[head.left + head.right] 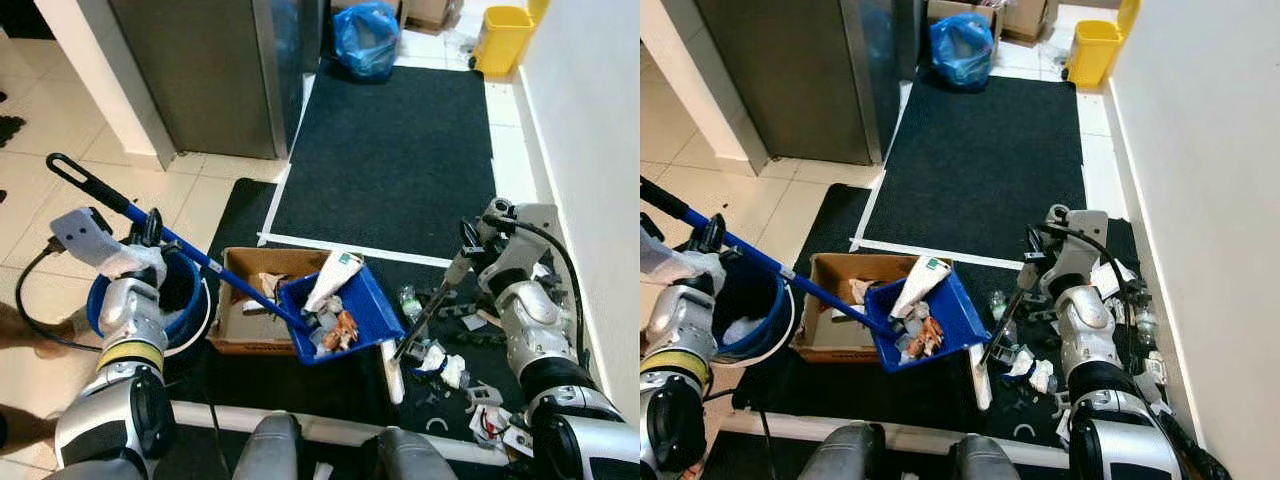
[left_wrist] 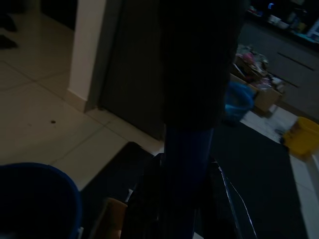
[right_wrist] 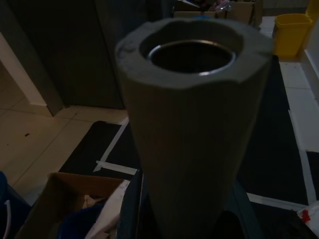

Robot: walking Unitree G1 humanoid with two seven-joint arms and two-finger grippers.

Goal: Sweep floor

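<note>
A blue long-handled dustpan (image 1: 338,312) holds paper and scraps and hangs over the right end of an open cardboard box (image 1: 243,305). My left gripper (image 1: 150,233) is shut on the dustpan's blue handle (image 2: 187,164), up near the black grip end. My right gripper (image 1: 470,244) is shut on the grey broom handle (image 3: 192,99). The broom slants down to its white head (image 1: 394,376), which rests on the black mat. Loose litter (image 1: 445,365) lies on the mat (image 1: 400,140) around the broom head and below my right arm.
A blue bucket (image 1: 100,300) stands by my left arm, with a person's foot (image 1: 20,328) just left of it. A grey cabinet (image 1: 200,70) stands at the back left. A blue bag (image 1: 365,40) and a yellow bin (image 1: 500,38) are at the far end, and a white wall (image 1: 590,120) runs along the right.
</note>
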